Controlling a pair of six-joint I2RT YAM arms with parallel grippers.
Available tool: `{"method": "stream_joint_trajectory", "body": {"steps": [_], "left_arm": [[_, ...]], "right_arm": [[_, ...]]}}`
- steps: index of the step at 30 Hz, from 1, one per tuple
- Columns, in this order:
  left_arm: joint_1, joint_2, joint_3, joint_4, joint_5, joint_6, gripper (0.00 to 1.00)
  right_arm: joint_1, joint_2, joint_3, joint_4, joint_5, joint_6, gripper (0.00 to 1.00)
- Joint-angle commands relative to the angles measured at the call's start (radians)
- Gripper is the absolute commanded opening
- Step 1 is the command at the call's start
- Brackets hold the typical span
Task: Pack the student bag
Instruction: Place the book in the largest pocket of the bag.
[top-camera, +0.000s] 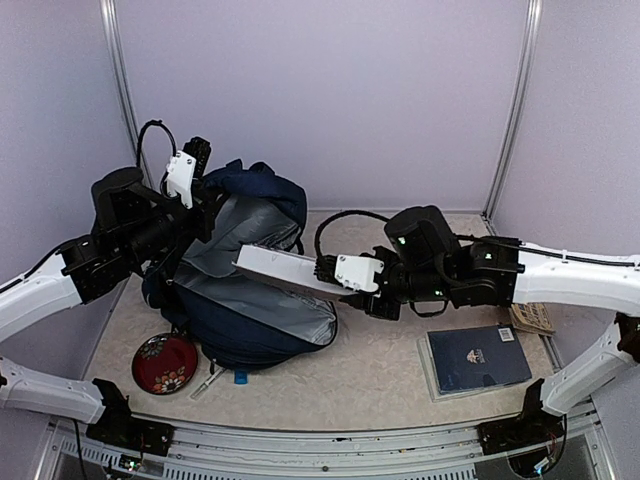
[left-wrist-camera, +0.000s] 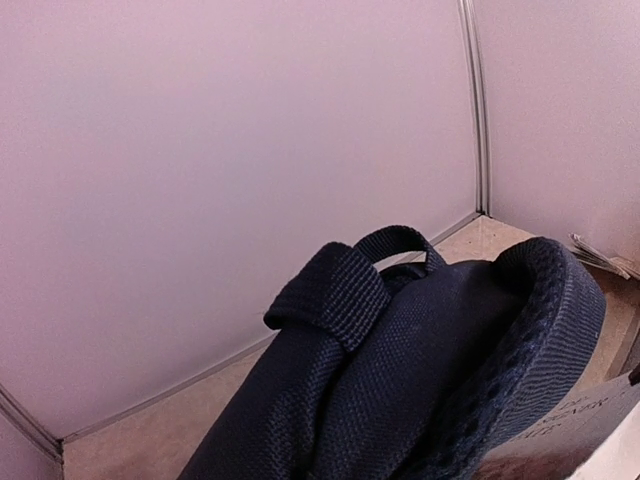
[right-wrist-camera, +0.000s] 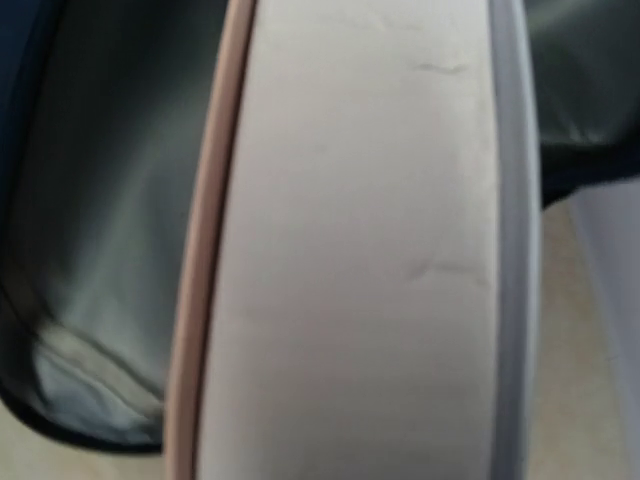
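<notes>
The student bag (top-camera: 255, 290), navy blue with grey lining, lies open at the centre-left of the table. My left gripper (top-camera: 207, 196) is at the bag's raised top edge and looks shut on the fabric. The left wrist view shows navy fabric (left-wrist-camera: 400, 380) and a carry loop (left-wrist-camera: 400, 238); my fingers are hidden there. My right gripper (top-camera: 326, 272) is shut on a flat grey-white book (top-camera: 280, 266) and holds it on edge over the bag's opening. In the right wrist view the book (right-wrist-camera: 350, 250) fills the frame, with grey lining (right-wrist-camera: 100, 200) behind it.
A red patterned dish (top-camera: 165, 362) lies in front of the bag at the left. A pen (top-camera: 207, 384) and a small blue item (top-camera: 240, 377) lie by the bag's front. A navy book in a clear sleeve (top-camera: 475, 358) and a brown item (top-camera: 530, 318) lie at the right.
</notes>
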Motion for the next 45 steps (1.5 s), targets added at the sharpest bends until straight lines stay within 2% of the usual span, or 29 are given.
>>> {"method": "stream_joint_trajectory", "body": {"steps": [1,4,8,17,21,27,31,36,40,41,43,45], "left_arm": [[-0.003,-0.005,0.059,0.102,0.073,0.016,0.0],[-0.004,0.008,0.075,0.103,0.054,0.021,0.0],[-0.018,0.016,0.08,0.125,0.1,-0.013,0.0],[-0.152,0.041,0.121,0.178,0.053,-0.041,0.0],[-0.177,0.052,0.129,0.183,0.038,-0.048,0.0],[-0.192,0.054,0.112,0.191,0.034,-0.077,0.0],[-0.195,0.065,0.1,0.206,0.022,-0.115,0.0],[-0.205,0.096,0.1,0.231,0.048,-0.139,0.0],[-0.206,0.121,0.099,0.249,0.061,-0.169,0.0],[-0.206,0.127,0.099,0.253,0.058,-0.177,0.0],[-0.206,0.139,0.097,0.261,0.041,-0.185,0.0],[-0.204,0.145,0.092,0.262,0.016,-0.185,0.0]], "right_arm": [[0.041,-0.002,-0.044,0.082,0.161,-0.265,0.13],[0.07,-0.008,-0.07,0.097,0.197,-0.376,0.16],[0.129,0.03,-0.116,0.221,0.379,-0.566,0.15],[0.142,0.196,-0.11,0.488,0.346,-0.796,0.16],[0.138,0.282,-0.061,0.545,0.366,-0.816,0.16],[0.099,0.397,0.052,0.577,0.519,-0.736,0.16],[0.074,0.467,0.091,0.634,0.648,-0.763,0.16],[0.058,0.558,0.182,0.52,0.657,-0.667,0.19],[0.057,0.645,0.299,0.408,0.655,-0.573,0.3],[0.057,0.672,0.344,0.367,0.659,-0.543,0.37],[0.057,0.722,0.444,0.266,0.66,-0.475,0.6],[0.067,0.744,0.504,0.184,0.634,-0.404,0.7]]}}
